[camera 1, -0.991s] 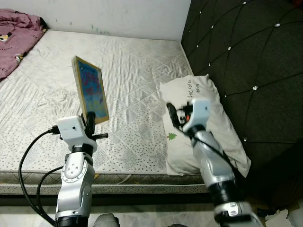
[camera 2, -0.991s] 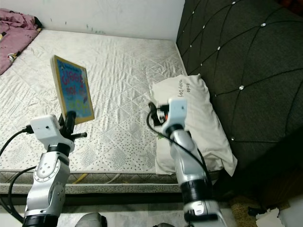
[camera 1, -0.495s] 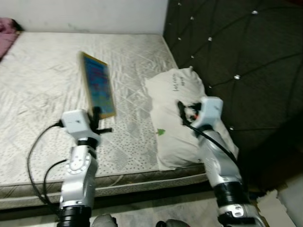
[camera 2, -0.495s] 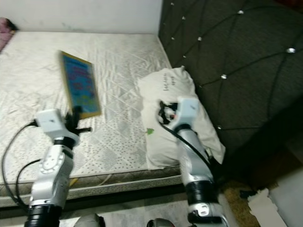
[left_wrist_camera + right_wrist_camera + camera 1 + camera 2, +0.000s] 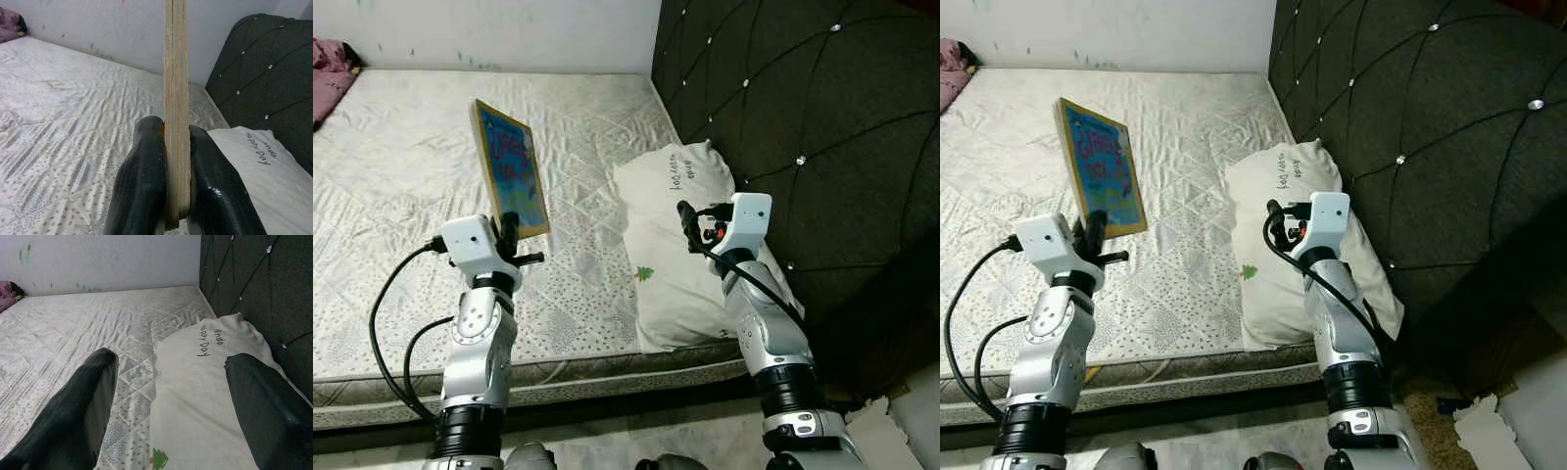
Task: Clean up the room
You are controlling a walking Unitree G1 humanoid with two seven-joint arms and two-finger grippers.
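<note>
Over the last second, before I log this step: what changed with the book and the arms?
Mostly the camera turned right, so the whole scene shifted. The left end effector stays clamped on the book, held upright above the mattress. The right end effector stays open over the pillow.

The right hand (image 5: 1278,223) has moved a little at the same height over the pillow (image 5: 1283,235) (the head camera turned too).

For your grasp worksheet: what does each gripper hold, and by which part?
Left gripper pinches the picture book by its lower edge. Right gripper is open above the pillow, holding nothing.
</note>
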